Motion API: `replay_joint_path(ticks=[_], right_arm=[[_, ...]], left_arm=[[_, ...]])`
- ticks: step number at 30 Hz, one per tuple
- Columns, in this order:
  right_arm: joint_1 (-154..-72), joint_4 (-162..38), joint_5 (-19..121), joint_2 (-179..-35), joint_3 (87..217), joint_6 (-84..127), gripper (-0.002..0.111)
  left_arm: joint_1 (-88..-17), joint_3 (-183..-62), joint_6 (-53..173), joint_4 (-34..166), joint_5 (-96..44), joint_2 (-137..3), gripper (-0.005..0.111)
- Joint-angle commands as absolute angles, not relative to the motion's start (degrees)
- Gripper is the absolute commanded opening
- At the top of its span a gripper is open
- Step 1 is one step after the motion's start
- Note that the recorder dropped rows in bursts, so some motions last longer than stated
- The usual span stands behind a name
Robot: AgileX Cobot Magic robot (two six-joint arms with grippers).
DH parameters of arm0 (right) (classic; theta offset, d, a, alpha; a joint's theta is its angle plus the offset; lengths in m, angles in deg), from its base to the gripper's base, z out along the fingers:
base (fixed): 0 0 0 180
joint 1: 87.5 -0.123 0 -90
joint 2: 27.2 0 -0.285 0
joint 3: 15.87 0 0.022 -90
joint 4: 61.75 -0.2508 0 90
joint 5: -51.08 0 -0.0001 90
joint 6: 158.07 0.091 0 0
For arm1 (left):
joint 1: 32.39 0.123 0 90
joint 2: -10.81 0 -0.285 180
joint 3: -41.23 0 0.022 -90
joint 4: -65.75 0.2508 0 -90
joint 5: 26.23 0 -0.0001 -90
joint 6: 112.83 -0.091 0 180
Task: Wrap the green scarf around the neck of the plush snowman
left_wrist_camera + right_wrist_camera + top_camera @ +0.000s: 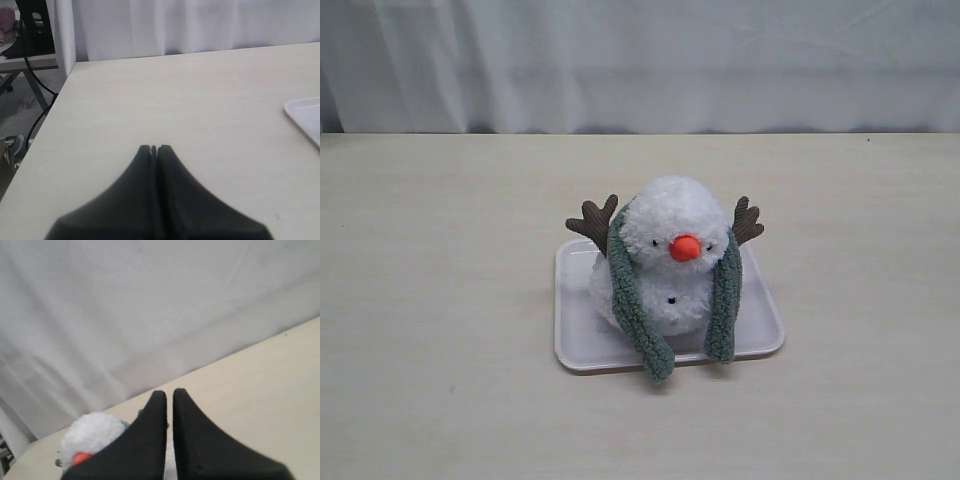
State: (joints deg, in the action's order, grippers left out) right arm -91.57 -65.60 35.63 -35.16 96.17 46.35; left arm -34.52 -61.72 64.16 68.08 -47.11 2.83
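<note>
The plush snowman (672,228) sits upright on a white tray (575,345), orange nose facing the camera. The green scarf (632,300) runs behind its head and down both sides. One end hangs over the tray's front rim; the other end (723,305) drops past the body on the right. The scarf's sides cover the neck groove, and the two ends are not crossed. Neither gripper appears in the exterior view. My left gripper (154,148) is shut and empty over bare table. My right gripper (169,392) is shut bar a thin slit, empty, with the snowman's head (92,435) beyond it.
A corner of the tray (306,114) shows in the left wrist view. The table's side edge (45,135) drops to the floor with cables and a stand. A white curtain (640,60) hangs behind the table's far edge.
</note>
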Motion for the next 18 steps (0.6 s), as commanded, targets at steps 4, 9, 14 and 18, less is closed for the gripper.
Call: replay_joint_path(ticks=[4, 9, 14, 18], right_arm=[[-90.2, -63.0, 35.2, -35.0, 92.1, 45.6, 0.004], [-90.2, -62.5, 35.5, -35.0, 91.6, 45.6, 0.004], [-90.2, -62.1, 36.5, -35.0, 86.9, 45.6, 0.004], [-90.2, -62.1, 29.6, -35.0, 86.9, 45.6, 0.004]], left_arm=[[-34.5, -61.5, 64.4, 68.0, -46.5, 3.0, 0.000], [-34.5, -61.5, 64.4, 68.0, -46.5, 3.0, 0.000], [-34.5, -61.5, 64.4, 68.0, -46.5, 3.0, 0.000], [-34.5, -61.5, 64.4, 68.0, -46.5, 3.0, 0.000]])
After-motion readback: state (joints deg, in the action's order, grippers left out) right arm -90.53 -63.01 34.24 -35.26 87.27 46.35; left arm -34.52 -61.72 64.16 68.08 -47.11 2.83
